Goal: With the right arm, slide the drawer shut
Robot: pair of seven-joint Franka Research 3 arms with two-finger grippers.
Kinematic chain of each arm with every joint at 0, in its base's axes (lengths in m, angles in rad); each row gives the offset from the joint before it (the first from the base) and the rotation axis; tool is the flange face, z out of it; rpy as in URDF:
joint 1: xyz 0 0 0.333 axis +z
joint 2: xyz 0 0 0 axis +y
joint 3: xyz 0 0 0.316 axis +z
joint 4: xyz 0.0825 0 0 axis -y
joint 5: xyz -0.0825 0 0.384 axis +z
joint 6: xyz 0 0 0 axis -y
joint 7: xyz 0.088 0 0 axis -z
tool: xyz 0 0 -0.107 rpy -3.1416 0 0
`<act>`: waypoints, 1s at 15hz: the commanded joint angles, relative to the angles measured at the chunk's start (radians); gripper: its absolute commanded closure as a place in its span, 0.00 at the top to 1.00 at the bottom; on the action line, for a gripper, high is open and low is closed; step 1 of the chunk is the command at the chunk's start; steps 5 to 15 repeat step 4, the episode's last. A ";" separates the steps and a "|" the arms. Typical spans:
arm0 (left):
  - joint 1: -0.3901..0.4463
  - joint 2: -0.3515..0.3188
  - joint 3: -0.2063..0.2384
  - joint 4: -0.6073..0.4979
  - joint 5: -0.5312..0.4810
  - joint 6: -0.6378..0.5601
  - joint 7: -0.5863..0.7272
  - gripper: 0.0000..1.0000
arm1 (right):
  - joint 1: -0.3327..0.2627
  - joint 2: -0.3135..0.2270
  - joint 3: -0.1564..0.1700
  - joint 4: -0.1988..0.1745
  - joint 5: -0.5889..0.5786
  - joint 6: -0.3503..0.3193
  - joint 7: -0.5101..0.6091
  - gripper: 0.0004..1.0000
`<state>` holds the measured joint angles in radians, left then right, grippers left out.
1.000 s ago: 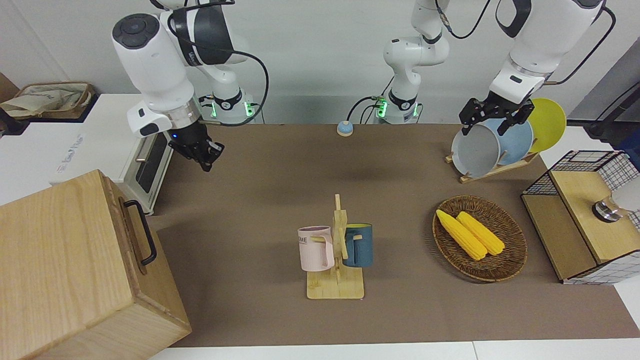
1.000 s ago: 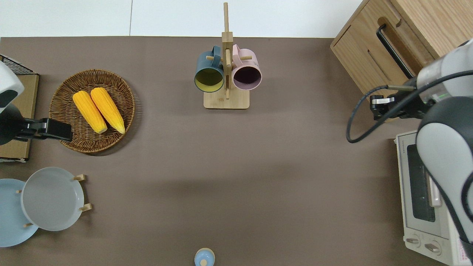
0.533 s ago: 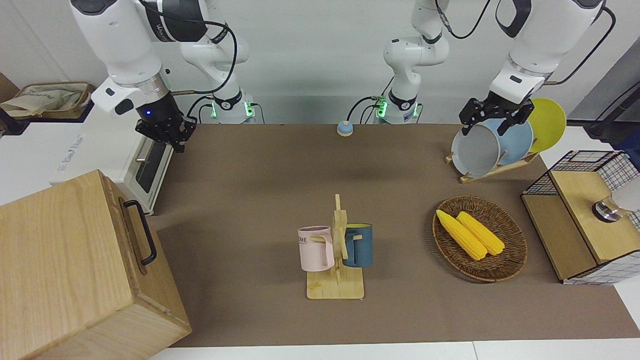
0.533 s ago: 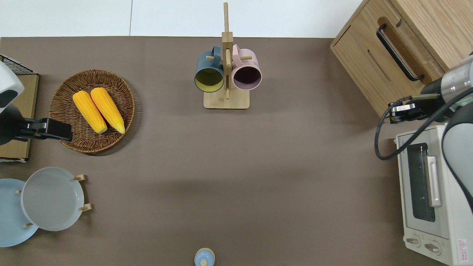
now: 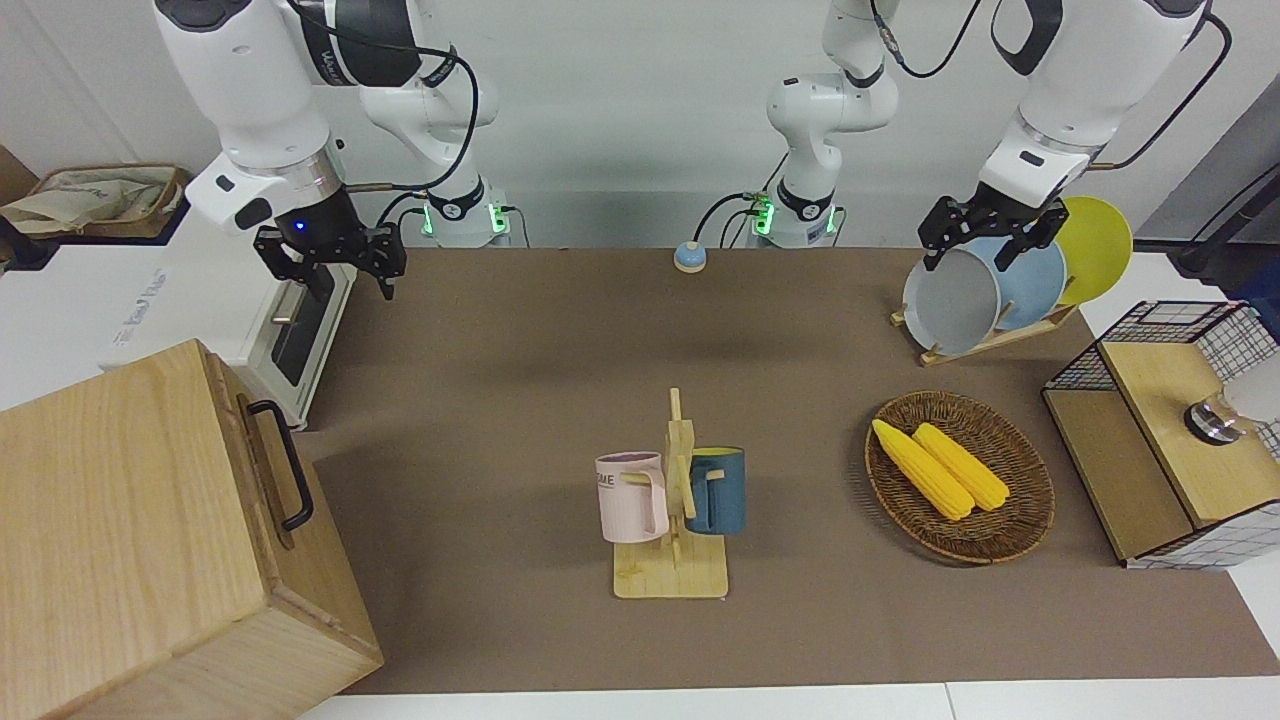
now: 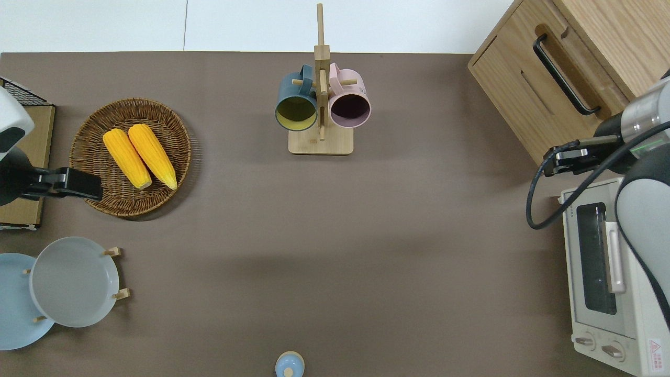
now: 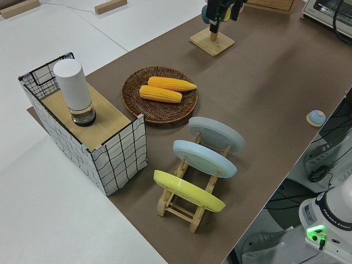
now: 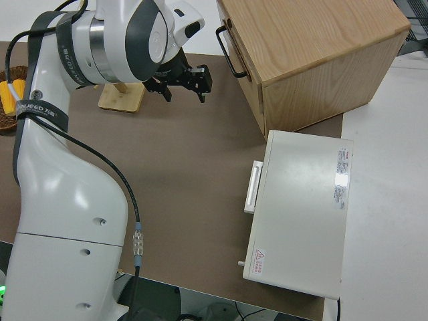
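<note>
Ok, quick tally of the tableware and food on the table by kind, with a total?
Plates: 3, grey plate, blue plate, yellow plate
Mugs: 2, navy mug, pink mug
Corn cobs: 2, in the wicker basket
Total: 7

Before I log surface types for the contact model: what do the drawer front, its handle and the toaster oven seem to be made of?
The drawer looks like pale, matte wood, with visible grain. Its handle appears to be black metal, a thin bent loop, though painted plastic cannot be ruled out. The toaster oven seems to be white painted sheet metal with a silvery bar handle and a dark, glass-like door.
</note>
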<state>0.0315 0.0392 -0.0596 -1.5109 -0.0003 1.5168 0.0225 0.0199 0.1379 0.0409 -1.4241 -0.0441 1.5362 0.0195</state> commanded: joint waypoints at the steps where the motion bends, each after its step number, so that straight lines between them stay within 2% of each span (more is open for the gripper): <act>1: 0.004 0.011 -0.006 0.026 0.017 -0.020 0.010 0.99 | -0.006 -0.009 0.004 -0.018 -0.017 -0.001 -0.016 0.98; 15: 0.004 0.011 -0.006 0.024 0.017 -0.020 0.010 0.99 | -0.017 -0.011 0.005 -0.016 -0.019 -0.002 -0.013 0.98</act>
